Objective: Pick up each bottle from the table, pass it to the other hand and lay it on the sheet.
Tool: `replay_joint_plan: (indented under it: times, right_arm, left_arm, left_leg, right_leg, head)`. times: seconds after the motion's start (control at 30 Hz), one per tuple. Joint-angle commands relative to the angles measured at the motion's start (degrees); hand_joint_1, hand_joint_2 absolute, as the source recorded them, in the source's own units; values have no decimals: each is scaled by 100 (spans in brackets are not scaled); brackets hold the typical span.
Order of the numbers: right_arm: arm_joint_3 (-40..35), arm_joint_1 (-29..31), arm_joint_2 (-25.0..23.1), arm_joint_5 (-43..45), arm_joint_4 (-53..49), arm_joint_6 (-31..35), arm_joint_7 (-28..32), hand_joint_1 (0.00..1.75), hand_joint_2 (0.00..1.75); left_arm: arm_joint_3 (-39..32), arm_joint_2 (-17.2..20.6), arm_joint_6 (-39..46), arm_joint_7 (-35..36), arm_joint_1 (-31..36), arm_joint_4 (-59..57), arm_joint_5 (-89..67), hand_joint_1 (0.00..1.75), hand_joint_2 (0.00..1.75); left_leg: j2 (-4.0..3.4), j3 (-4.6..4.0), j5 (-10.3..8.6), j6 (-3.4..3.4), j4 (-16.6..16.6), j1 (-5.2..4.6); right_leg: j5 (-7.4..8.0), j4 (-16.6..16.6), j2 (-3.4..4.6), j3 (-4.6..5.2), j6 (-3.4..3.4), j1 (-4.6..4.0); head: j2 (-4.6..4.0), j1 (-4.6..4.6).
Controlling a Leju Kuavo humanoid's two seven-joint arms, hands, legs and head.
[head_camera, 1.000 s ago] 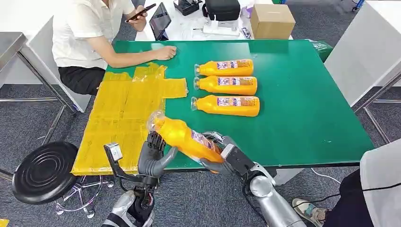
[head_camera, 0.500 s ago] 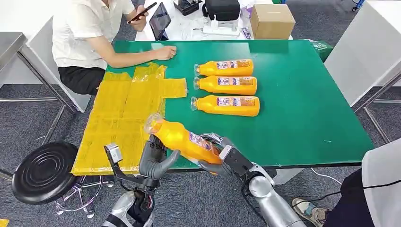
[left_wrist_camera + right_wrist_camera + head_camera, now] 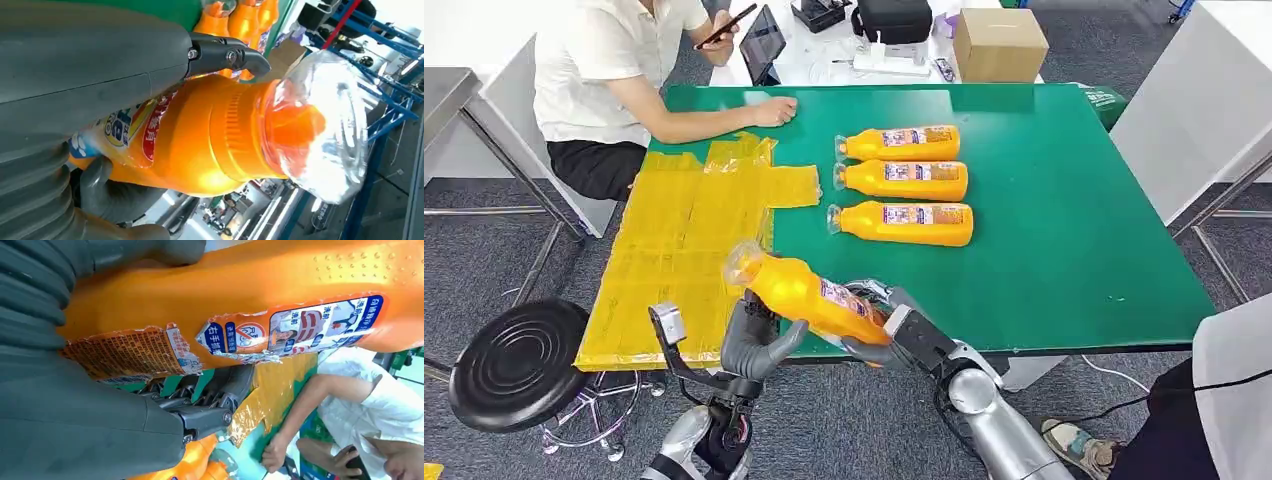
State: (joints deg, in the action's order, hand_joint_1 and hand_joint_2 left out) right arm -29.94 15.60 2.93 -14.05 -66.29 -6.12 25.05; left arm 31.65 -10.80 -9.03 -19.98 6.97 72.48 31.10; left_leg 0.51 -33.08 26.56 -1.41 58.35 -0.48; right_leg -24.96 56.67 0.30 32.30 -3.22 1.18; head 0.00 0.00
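Right now the handover is the step in hand: nearest the robot, at the front edge of the green table (image 3: 1064,250), an orange bottle (image 3: 809,296) is held in the air, tilted, its clear cap end raised toward the yellow sheet (image 3: 674,250). The right hand (image 3: 886,325) grasps its lower, labelled end, fingers wrapped under the body as the right wrist view shows. The left hand (image 3: 759,335) has come in beneath the shoulder of the bottle; in the left wrist view its thumb lies over the body and a dark finger (image 3: 227,55) reaches across near the neck, though whether it has closed around the bottle, and how firmly, I cannot tell. Both hands seem to be on the one bottle at once.

By my reading, the next move needs the left hand to take a sure grip before the right one lets go, then a swing over to the sheet, which lies just beside the left hand, where the bottle can be laid flat.

Farther back, three more bottles (image 3: 902,180) lie side by side on the table, caps toward the sheet, not yet picked up. Beyond the sheet a person (image 3: 624,70) sits with one hand resting on the table's far edge
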Motion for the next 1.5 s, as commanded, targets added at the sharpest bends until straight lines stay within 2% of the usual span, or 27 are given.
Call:
replay_joint_plan:
  times: [0.03, 0.37, 0.53, 0.67, 0.7, 0.73, 0.77, 0.8, 0.87, 0.9, 0.97, 1.0, 1.5]
  right_arm:
    - [-335, 364, -27, -61, 454, -13, -49, 157, 175]
    - [-478, 283, -54, -65, 282, -7, -15, 157, 175]
    - [-484, 279, -112, 133, 368, -179, 47, 155, 175]
    - [-402, 244, -160, 207, 543, -193, 89, 159, 175]
    - [-400, 247, -179, 203, 568, -186, 99, 154, 175]
    - [-393, 256, -196, 198, 587, -181, 107, 155, 175]
    - [-386, 267, -217, 196, 604, -170, 116, 154, 175]
    - [-378, 275, -231, 194, 607, -162, 125, 150, 175]
    - [-364, 271, -243, 187, 612, -155, 130, 138, 175]
    - [-349, 261, -247, 184, 612, -145, 130, 110, 175]
    - [-303, 224, -260, 185, 613, -121, 130, 9, 175]
    - [-257, 191, -285, 195, 607, -95, 148, 0, 175]
    - [-131, 108, -330, 47, 415, 41, 179, 0, 175]
  left_arm:
    - [233, 125, -105, 134, 332, -644, 20, 0, 175]
    - [122, 46, -129, 208, 455, -875, 256, 0, 175]
    - [0, 20, -817, 202, 264, -499, 917, 0, 175]
    - [73, 91, -854, 170, 236, -352, 778, 0, 175]
    - [87, 94, -867, 178, 244, -393, 777, 0, 175]
    - [85, 88, -891, 173, 254, -432, 782, 7, 175]
    - [72, 72, -924, 125, 250, -436, 777, 148, 175]
    - [70, 67, -955, 100, 252, -431, 764, 175, 175]
    - [45, 82, -1021, 47, 218, -373, 767, 175, 175]
    - [26, 88, -1038, 39, 200, -340, 770, 175, 175]
    - [4, 110, -1064, 43, 159, -266, 770, 175, 175]
    - [-6, 119, -1096, 40, 139, -227, 772, 175, 175]
    - [66, 162, -1029, 10, 178, -357, 400, 175, 175]
  left_leg:
    - [-12, 10, -1, 12, -5, 8]
    - [-7, 8, 0, 12, -3, 9]
    - [-11, 6, 0, 12, -1, 8]
    - [-11, 6, 2, 14, -2, 12]
    - [-7, 5, 1, 11, -2, 8]
    - [-10, 9, 0, 14, -5, 11]
    - [-7, 5, 0, 10, -4, 6]
    - [-10, 9, 0, 15, -5, 12]
    - [-12, 8, 1, 13, -4, 10]
    - [-9, 5, 0, 10, -4, 7]
    - [-9, 5, 2, 10, -2, 7]
    - [-10, 9, 2, 13, -4, 10]
    - [-6, 4, -1, 11, -4, 9]
  right_leg:
    - [5, -7, 5, -9, 16, -9]
    - [2, -6, 0, -7, 15, -10]
    - [3, -4, 5, -4, 15, -9]
    - [3, -7, 3, -8, 18, -13]
    - [2, -5, 2, -5, 14, -9]
    - [3, -8, 3, -8, 18, -12]
    - [2, -4, 2, -4, 13, -7]
    - [3, -9, 3, -9, 20, -14]
    - [3, -7, 6, -7, 17, -11]
    - [2, -5, 5, -3, 13, -7]
    - [1, -4, 4, -4, 12, -8]
    - [1, -6, 3, -8, 17, -11]
    - [2, -6, 0, -3, 14, -10]
  head:
    - [0, 0]
    - [0, -2]
    - [0, -2]
    - [0, 0]
    - [0, -2]
    - [0, -2]
    - [0, 0]
    - [0, -2]
    - [0, 0]
    - [0, -2]
    - [0, -2]
    - [0, -2]
    - [0, 0]
